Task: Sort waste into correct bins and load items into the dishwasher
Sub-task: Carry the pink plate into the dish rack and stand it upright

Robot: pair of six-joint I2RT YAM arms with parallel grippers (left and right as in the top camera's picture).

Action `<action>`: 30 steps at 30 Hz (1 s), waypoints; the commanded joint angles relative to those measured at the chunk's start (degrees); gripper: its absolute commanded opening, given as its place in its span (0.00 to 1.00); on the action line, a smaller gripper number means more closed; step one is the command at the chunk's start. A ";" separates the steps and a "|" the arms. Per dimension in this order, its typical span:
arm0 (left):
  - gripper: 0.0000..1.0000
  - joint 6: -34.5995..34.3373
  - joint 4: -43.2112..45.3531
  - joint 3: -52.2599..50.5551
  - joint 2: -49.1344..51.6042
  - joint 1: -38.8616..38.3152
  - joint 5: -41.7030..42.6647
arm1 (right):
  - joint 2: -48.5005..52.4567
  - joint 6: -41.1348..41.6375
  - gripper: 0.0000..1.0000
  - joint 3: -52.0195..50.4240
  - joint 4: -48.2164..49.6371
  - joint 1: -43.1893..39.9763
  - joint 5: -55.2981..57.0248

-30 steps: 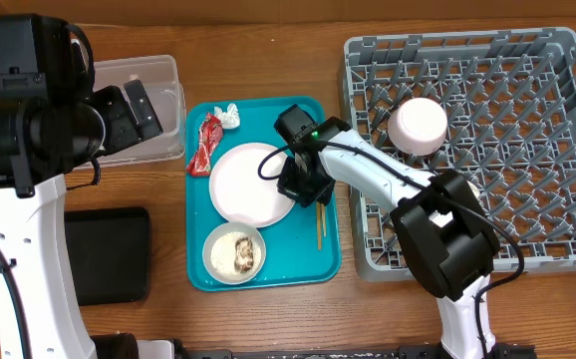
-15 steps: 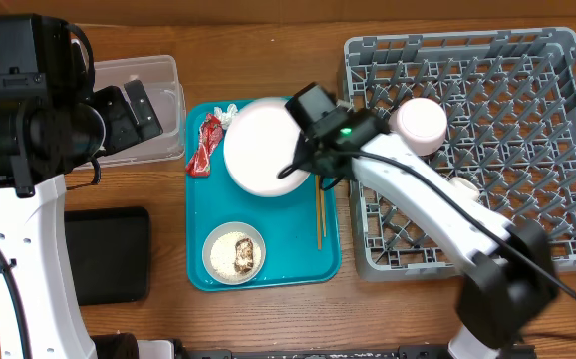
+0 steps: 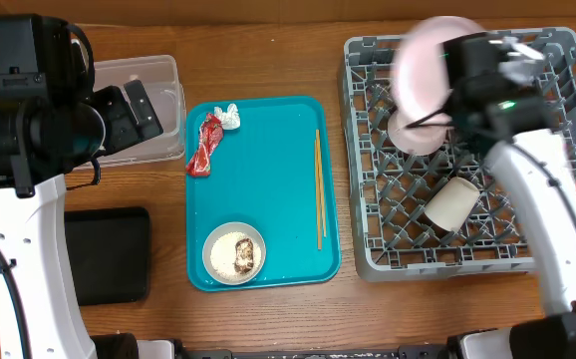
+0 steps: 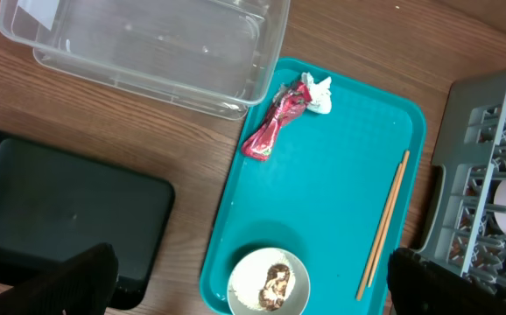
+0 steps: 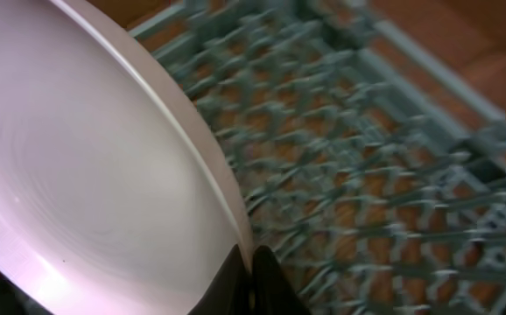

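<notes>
My right gripper (image 3: 450, 82) is shut on the rim of the pale pink plate (image 3: 423, 52), which hangs tilted above the grey dish rack (image 3: 537, 189). In the right wrist view the black fingertips (image 5: 262, 267) pinch the plate (image 5: 87, 175) edge. On the teal tray (image 3: 278, 150) lie the red wrapper (image 3: 204, 143), white tissue (image 3: 229, 116), chopsticks (image 3: 319, 189) and a bowl of rice and scraps (image 3: 234, 253). My left gripper (image 3: 134, 108) is open above the clear tub (image 3: 163, 75). From its wrist I see the bowl (image 4: 268, 282), wrapper (image 4: 275, 129) and chopsticks (image 4: 384, 227).
A black tray (image 3: 109, 254) sits at the front left, below the tub. In the rack a cup (image 3: 449, 202) lies on its side, and a pink dish (image 3: 413, 138) sits partly hidden under the plate. The rack's upright pegs fill its floor.
The right gripper lifted the plate off the teal tray and carried it right, up over the dish rack. The chopsticks are now uncovered. The left arm has not moved.
</notes>
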 commanded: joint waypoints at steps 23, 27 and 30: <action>1.00 -0.39 0.20 0.13 0.02 0.11 -0.72 | 13.07 -2.56 0.04 0.72 -1.99 -6.80 7.78; 1.00 -0.39 0.20 0.11 0.02 0.11 -0.74 | 12.63 -2.54 0.04 0.72 -2.89 -1.46 9.53; 1.00 -0.39 0.20 0.13 0.02 0.11 -0.72 | 11.82 -2.32 0.04 0.72 -2.75 1.66 10.29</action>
